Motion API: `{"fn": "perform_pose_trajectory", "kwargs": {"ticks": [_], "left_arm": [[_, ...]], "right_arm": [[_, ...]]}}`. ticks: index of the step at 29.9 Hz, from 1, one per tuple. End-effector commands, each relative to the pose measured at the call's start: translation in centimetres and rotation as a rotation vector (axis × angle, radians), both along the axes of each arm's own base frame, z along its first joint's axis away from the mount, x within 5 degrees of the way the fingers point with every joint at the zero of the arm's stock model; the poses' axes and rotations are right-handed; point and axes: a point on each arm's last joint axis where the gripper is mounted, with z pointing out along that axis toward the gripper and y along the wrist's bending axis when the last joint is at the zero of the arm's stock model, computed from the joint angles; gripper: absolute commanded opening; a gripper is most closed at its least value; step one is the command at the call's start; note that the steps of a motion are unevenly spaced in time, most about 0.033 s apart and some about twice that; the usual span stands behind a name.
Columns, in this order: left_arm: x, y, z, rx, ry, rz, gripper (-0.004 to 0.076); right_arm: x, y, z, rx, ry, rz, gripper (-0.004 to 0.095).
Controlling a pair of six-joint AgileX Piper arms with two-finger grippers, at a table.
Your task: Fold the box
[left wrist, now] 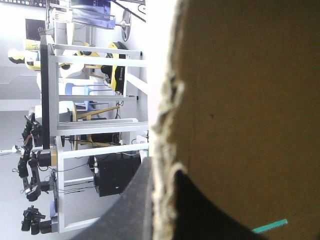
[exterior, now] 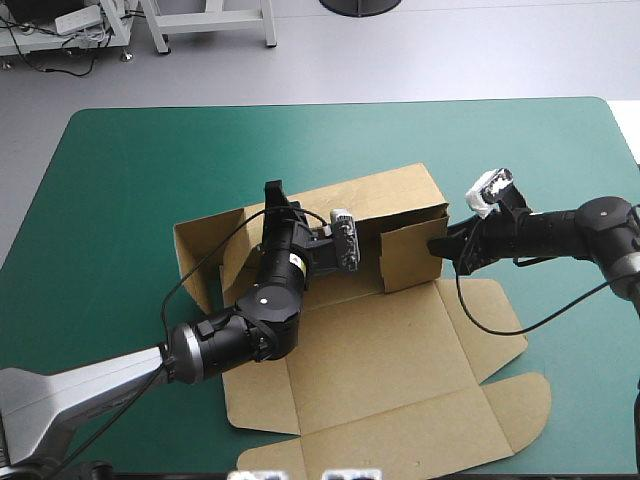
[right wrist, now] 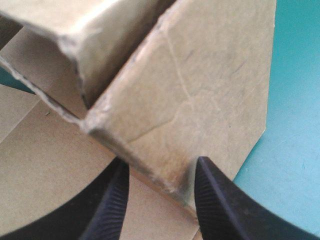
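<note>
The brown box lies part-formed in the middle of the table. Its back wall and a short right side wall stand up, while the lid panel lies flat toward the near edge. My left gripper reaches over the left part of the back wall. In the left wrist view it is shut on the board's upper edge. From the right, my right gripper meets the side wall's outer edge. In its own view it straddles, still part open, that wall's lower corner.
A raised left flap stands beside my left arm. The lid's rounded tabs spread toward the near right. Teal-green cover lies bare on the far and left sides, and just right of the side wall.
</note>
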Motion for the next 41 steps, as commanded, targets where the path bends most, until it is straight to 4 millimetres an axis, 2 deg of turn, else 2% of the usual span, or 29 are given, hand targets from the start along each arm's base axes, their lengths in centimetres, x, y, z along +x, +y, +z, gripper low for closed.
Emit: {"fn": "perform_pose_trajectory", "kwargs": {"ticks": [1, 13, 21, 29, 37, 41], "left_arm": [[-0.5, -0.2, 1.6, -0.084, -0.016, -0.040, -0.0006], [-0.6, -0.3, 1.6, -0.098, -0.006, -0.044, -0.0006], [-0.6, -0.3, 1.5, -0.092, 0.002, -0.056, -0.0006], [-0.7, -0.4, 1.3, -0.097, 0.026, -0.067, -0.0006], [-0.8, -0.6, 1.2, -0.102, 0.040, -0.085, -0.0006], [-0.9, -0.9, 1.2, -0.112, 0.043, -0.109, -0.0006]], "right_arm": [[0.9, 0.3, 1.8, 0.104, -0.089, -0.063, 0.0395], [2.4, 0.2, 1.8, 0.150, -0.227, -0.097, 0.0395], [3.0, 0.5, 1.2, 0.215, -0.224, -0.069, 0.0388], [3.0, 0.5, 1.1, 0.213, -0.230, -0.061, 0.0122], [3.3, 0.5, 1.7, 0.280, -0.250, -0.103, 0.0105], [3.5, 0.4, 1.8, 0.290, -0.252, -0.125, -0.0023]]}}
